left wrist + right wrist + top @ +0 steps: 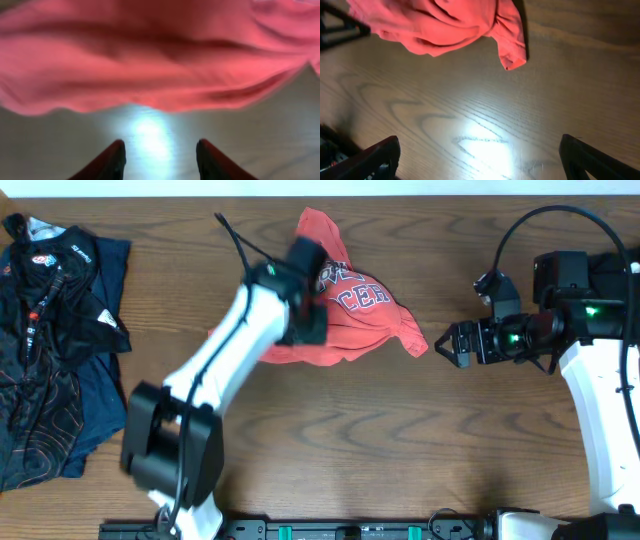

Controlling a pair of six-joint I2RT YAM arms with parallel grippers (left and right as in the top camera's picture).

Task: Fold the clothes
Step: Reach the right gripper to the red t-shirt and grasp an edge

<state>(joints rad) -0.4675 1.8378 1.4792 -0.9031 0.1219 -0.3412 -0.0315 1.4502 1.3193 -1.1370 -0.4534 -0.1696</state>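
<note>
The coral-red T-shirt [350,315] lies crumpled at the table's far middle, its navy-and-white lettering facing up. My left gripper [308,320] hovers over its left part; in the left wrist view the blurred red cloth [150,55] fills the top and the open, empty fingers [160,150] sit just short of its edge. My right gripper [450,345] is open and empty, to the right of the shirt. In the right wrist view the shirt [440,22] and a hanging sleeve lie ahead of the wide-open fingers [480,155].
A pile of dark navy and black clothes [55,340] lies at the left edge of the wooden table [400,440]. Bare wood lies in front of the shirt and between the arms.
</note>
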